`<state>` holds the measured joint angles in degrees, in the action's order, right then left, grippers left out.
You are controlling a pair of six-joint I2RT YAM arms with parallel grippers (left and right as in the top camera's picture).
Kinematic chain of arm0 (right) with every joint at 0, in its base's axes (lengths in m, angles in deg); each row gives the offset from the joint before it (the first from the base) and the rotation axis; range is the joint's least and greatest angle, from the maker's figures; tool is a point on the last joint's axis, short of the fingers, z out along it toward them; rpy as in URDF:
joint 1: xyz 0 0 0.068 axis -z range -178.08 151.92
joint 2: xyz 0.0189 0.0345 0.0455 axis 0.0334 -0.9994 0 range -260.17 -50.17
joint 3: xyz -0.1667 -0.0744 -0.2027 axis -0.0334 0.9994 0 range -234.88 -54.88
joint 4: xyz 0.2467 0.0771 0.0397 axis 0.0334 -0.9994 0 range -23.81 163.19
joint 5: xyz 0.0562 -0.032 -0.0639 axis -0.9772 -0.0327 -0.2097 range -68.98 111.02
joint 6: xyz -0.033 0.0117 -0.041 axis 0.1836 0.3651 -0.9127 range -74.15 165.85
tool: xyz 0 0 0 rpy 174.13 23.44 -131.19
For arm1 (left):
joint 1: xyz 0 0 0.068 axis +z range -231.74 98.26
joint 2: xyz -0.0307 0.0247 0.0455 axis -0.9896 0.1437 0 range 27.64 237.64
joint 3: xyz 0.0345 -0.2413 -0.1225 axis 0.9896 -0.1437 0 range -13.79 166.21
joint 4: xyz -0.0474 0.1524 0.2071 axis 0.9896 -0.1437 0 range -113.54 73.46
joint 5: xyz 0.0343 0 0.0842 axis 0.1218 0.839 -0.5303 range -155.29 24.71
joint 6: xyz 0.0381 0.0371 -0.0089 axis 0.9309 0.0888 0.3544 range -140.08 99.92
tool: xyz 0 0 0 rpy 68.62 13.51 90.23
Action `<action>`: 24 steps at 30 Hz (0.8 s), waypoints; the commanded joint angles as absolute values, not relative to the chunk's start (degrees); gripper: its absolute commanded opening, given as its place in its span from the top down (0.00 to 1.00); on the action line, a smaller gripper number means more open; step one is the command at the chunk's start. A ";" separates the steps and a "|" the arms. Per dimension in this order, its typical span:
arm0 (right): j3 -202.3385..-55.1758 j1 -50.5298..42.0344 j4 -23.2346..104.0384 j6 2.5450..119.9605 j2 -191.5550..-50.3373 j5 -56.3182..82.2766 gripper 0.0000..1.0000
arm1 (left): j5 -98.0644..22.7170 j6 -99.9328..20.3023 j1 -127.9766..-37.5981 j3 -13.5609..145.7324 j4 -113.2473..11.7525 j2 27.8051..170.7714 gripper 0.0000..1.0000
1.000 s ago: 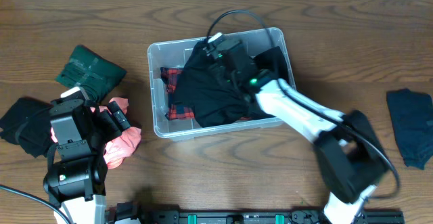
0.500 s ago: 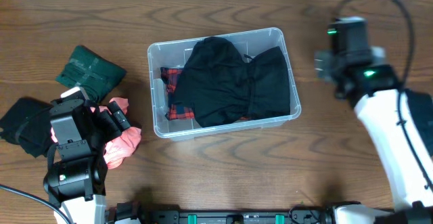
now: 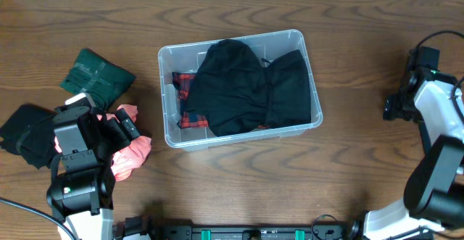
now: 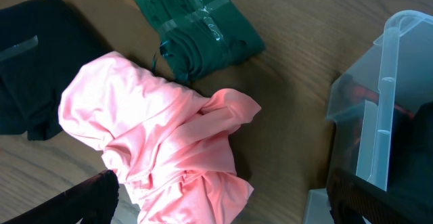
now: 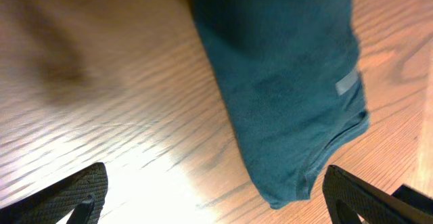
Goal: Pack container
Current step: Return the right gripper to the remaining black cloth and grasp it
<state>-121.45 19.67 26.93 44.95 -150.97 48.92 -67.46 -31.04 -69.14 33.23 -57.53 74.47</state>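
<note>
**Step in hand (judged): pick up the next garment with the right end effector.**

1. The right end effector point(image 5: 215, 178) hangs above the dark teal folded cloth garment point(image 5: 291, 95), fingers spread wide, holding nothing. The garment lies ahead of the fingers and nearer the right one, not centred between them.
2. Shift the end effector until the thick folded body sits midway between the fingers. A pinch on the thin edge near the right finger is likely to let the folds fall open.
3. Descend until both fingers reach the brown wooden table point(image 5: 101, 82), then close on all layers.
4. Lift high enough to clear the rim before the carry.

**Location of the container.** The clear rectangular plastic container with rounded corners point(image 3: 165, 95) stands well apart from the right end effector, on its left. It is just beside the left end effector point(image 4: 223, 198), on its right.

**Contents.** A black cloth garment point(image 3: 243, 88) covers most of the interior and heaps toward the rim. A red-and-black plaid cloth point(image 3: 190, 118) shows beneath it at the end nearer the left end effector. Release the teal garment over the black heap.

**Left end effector.** Its fingers stand apart, empty, over a crumpled pink cloth garment point(image 4: 155, 149).
</note>
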 commanded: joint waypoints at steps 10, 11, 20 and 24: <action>-121.16 28.24 29.99 44.75 -161.20 51.24 0.04 | -68.56 -31.78 -68.90 34.44 -57.69 74.36 0.02; -121.16 28.92 30.31 44.73 -161.70 51.26 0.05 | -68.54 -31.78 -68.90 34.44 -57.69 74.36 0.02; -121.14 34.82 32.13 45.21 -164.65 49.80 0.18 | -68.54 -31.78 -68.90 34.44 -57.67 74.36 0.02; -121.14 36.00 32.92 46.28 -164.69 47.33 0.51 | -68.56 -31.78 -68.90 34.44 -57.67 74.36 0.02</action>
<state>-122.32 34.80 32.65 45.06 -161.83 50.76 -67.49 -31.02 -69.14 33.23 -57.51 74.47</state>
